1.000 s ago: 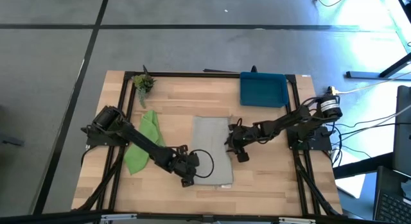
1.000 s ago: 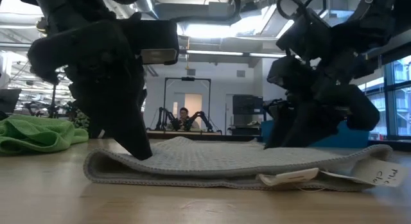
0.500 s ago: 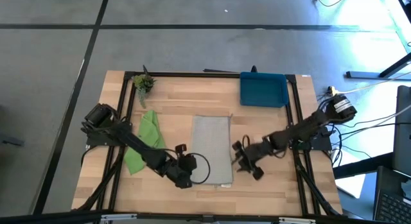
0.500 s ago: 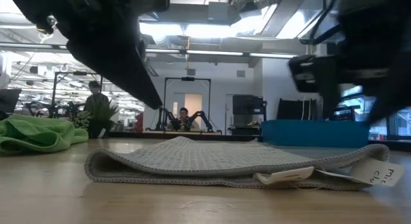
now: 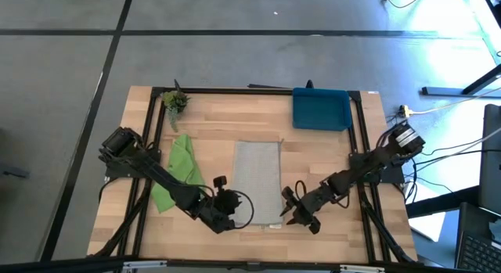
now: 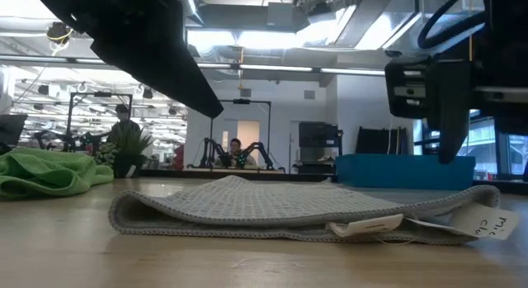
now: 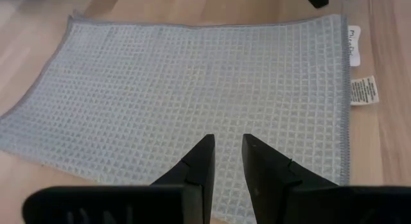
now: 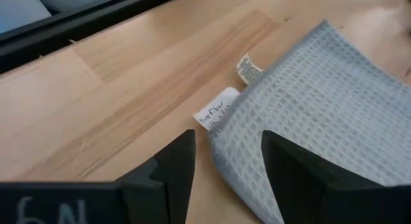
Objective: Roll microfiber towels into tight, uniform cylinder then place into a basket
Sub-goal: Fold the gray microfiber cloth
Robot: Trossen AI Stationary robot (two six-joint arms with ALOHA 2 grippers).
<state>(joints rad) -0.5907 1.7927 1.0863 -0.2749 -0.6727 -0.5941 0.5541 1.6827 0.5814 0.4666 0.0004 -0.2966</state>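
Just ahead of the left gripper, whose jaws stand narrowly parted and empty, the grey microfiber towel lies flat for rolling. The right gripper, wider apart and empty, hovers at the tagged corner. Both arms reach low. The blue basket waits well beyond them.

You see a small potted plant at the far left corner of the wooden table.
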